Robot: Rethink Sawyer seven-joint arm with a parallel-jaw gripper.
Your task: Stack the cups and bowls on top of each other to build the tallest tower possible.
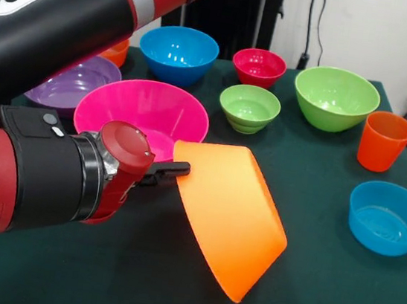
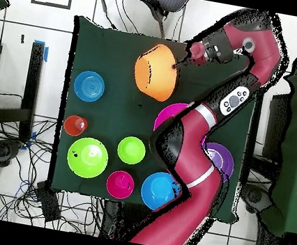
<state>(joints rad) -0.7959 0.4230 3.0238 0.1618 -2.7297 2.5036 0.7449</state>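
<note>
end effector (image 1: 180, 168) clamped on lg orange bowl (image 1: 228, 219) rim | bowl tilted, held off counter (image 1: 304, 300) just beside pink bowl (image 1: 145, 111) | risk: thin rim grip, bowl may slip or swing when moved

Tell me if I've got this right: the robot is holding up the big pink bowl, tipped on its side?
Not quite. The bowl it holds tipped is the large orange bowl, gripped at its rim. The pink bowl sits on the table behind it, as the front view shows.

No text, label, brand or number is readable on anything here.
</note>
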